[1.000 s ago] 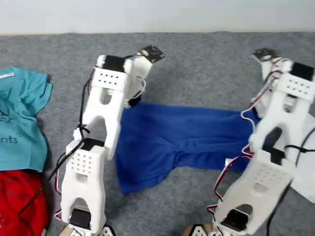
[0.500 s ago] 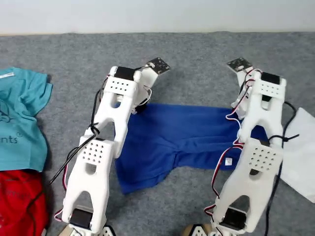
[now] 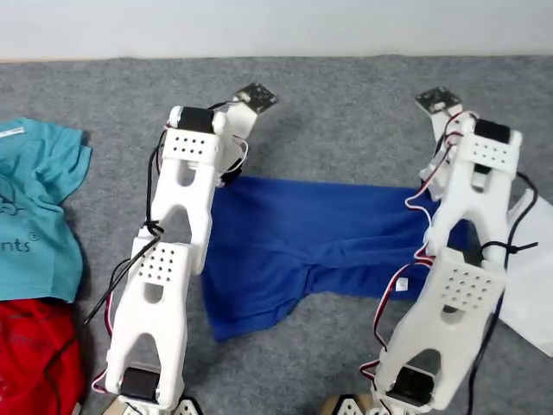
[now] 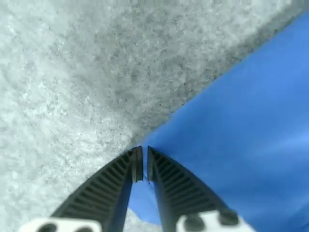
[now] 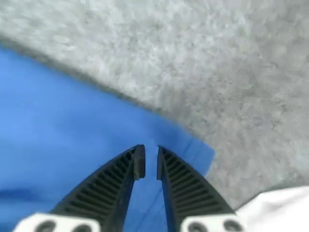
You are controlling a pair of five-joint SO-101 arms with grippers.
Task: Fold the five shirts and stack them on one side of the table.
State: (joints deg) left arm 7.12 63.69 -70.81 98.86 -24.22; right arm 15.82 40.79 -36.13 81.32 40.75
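A blue shirt (image 3: pixel 328 233) lies spread across the middle of the grey table (image 3: pixel 346 104), bunched toward its near edge. My left gripper (image 4: pixel 141 164) is shut on the blue shirt's (image 4: pixel 241 121) far left corner, with cloth pinched between the fingers. At the far right corner my right gripper (image 5: pixel 148 162) is shut on the same blue shirt (image 5: pixel 58 121). In the high view both arms lean over the shirt's far edge, one at each end. A teal shirt (image 3: pixel 34 216) and a red shirt (image 3: pixel 34 346) lie at the left edge, and a white shirt (image 3: pixel 527 277) at the right.
Bare grey felt runs along the back of the table up to a pale wall (image 3: pixel 276 26). The white shirt (image 5: pixel 275 208) lies close beside the blue shirt's right corner. Cables hang along both arms.
Both arms first swung inward, then back outward. The blue shirt's far edge looks about the same between the two grippers.
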